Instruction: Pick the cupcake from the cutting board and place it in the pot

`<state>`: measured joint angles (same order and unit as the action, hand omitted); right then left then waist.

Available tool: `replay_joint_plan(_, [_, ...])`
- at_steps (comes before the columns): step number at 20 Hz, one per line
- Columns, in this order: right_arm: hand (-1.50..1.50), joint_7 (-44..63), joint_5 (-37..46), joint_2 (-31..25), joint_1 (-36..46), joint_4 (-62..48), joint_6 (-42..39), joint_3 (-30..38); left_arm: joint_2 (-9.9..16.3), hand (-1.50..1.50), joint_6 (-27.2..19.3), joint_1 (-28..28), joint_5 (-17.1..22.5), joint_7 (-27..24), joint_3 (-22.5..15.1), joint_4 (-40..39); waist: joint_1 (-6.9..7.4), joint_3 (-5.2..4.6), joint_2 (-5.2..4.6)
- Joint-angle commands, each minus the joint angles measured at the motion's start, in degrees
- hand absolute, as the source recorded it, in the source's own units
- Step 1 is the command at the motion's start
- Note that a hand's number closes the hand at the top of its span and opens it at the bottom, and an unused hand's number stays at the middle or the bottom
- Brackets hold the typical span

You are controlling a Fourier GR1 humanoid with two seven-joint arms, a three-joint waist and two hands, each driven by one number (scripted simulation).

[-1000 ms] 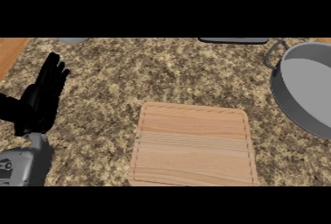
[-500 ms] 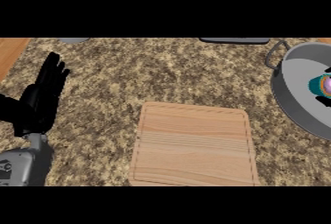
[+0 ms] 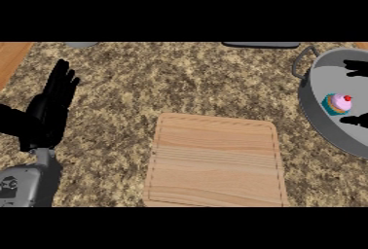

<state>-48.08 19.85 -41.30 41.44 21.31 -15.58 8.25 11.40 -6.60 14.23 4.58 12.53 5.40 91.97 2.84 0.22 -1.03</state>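
Cupcake (image 3: pixel 339 103): now inside the pot (image 3: pixel 316 114) at the desk's right edge, absent a second ago. Cutting board (image 3: pixel 214 163): bare. Right hand (image 3: pixel 357 68): only dark fingertips around the cupcake; grip open. Left hand (image 3: pixel 50 109): resting, fingers straight, unchanged. Placement seems nearly done; the cupcake is released.

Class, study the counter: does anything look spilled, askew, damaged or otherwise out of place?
Nothing looks spilled or damaged. The cupcake sits inside the grey pot at the right edge, an unusual place for one, with black fingertips of the right hand showing on either side of it. The cutting board lies bare. The left hand rests open at the left.
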Motion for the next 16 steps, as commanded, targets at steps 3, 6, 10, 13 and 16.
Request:
replay_joint_plan(3, [-1.5, -2.46, -7.95, -1.54, 3.38, -6.57, -13.54, 6.75, -0.08, 0.0, 0.33, -1.05, 0.45, -3.22, 1.53, -2.42, -0.69, -0.02, -0.03])
replay_joint_plan(6, [-1.5, -1.38, -9.76, -4.32, 3.73, -9.51, -16.16, 8.8, 0.25, 0.0, 0.37, -0.91, 0.56, -1.31, 1.16, 0.0, -0.1, 0.08, -0.09])
replay_joint_plan(10, [-1.5, 0.87, -11.78, -9.77, 4.67, -10.82, -21.4, 10.67, 0.46, 0.0, 0.58, -0.24, 0.39, -1.55, 1.24, -1.0, -0.03, 0.15, -0.38])
replay_joint_plan(13, [-1.5, 4.49, -12.92, -10.94, 6.56, -11.44, -22.4, 11.58, -1.13, 0.0, -0.39, 1.0, -0.74, 0.4, -1.18, -0.13, 0.66, 0.3, -0.77])
replay_joint_plan(16, [-1.5, 2.31, -13.16, -14.12, 2.57, -11.07, -26.84, 11.49, 0.65, 0.0, 0.58, 0.46, 1.05, 0.35, 1.41, 0.74, -0.09, 0.3, -0.47])
